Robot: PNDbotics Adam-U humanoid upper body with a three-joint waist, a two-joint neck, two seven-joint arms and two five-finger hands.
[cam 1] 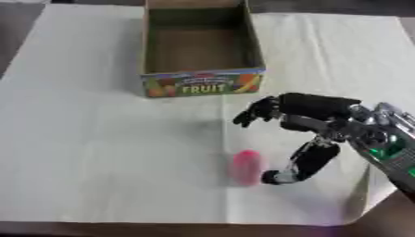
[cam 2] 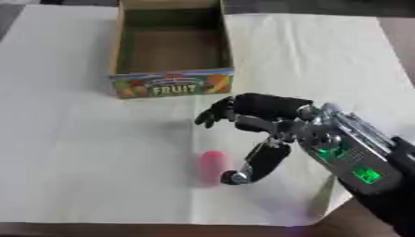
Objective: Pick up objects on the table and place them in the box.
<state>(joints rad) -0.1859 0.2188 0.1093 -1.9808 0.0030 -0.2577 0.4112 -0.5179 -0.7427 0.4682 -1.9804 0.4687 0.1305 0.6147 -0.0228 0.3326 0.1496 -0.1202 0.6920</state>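
Note:
A small pink oblong object [cam 1: 246, 166] lies on the white sheet in front of the box. My right hand [cam 1: 308, 113] comes in from the lower right and hovers just right of it. The fingers [cam 1: 258, 111] reach out to the left, relaxed, and the thumb [cam 1: 301, 166] hangs down beside the pink object, close to it or touching. The hand holds nothing. The cardboard box [cam 1: 203, 85] with a "FRUIT" label on its front stands at the top centre, and its inside looks bare. My left hand does not show.
A white sheet [cam 1: 97, 148] covers the table, and its right edge curls near my right forearm [cam 2: 356, 166]. Dark table shows along the bottom edge and the top corners.

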